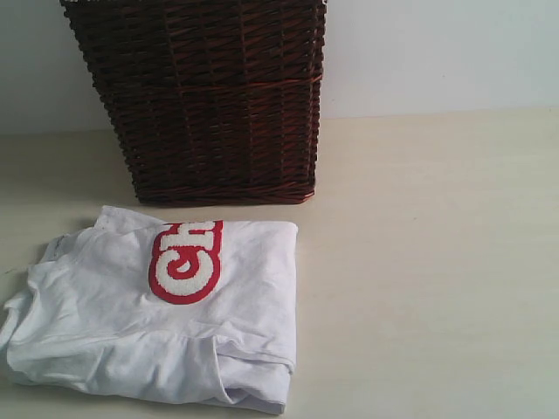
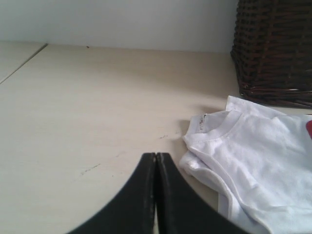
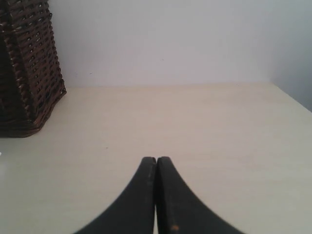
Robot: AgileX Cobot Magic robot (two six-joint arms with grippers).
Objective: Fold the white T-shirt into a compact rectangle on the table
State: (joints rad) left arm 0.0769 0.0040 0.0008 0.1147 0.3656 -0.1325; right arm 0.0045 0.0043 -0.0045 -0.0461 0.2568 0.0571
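Observation:
The white T-shirt (image 1: 166,323) lies folded into a rough rectangle on the cream table (image 1: 437,262), in front of the basket, its red-outlined letter patch (image 1: 185,260) facing up. In the left wrist view the shirt's collar end (image 2: 253,161) rests just beside my left gripper (image 2: 156,155), which is shut with nothing in it and clear of the cloth. My right gripper (image 3: 156,159) is shut and empty too, over bare table (image 3: 204,126) away from the shirt. Neither gripper shows in the exterior view.
A dark wicker basket (image 1: 205,96) stands against the pale wall right behind the shirt; it also shows as the basket (image 2: 275,48) in the left wrist view and the basket (image 3: 27,68) in the right wrist view. Bare tabletop stretches to the shirt's right.

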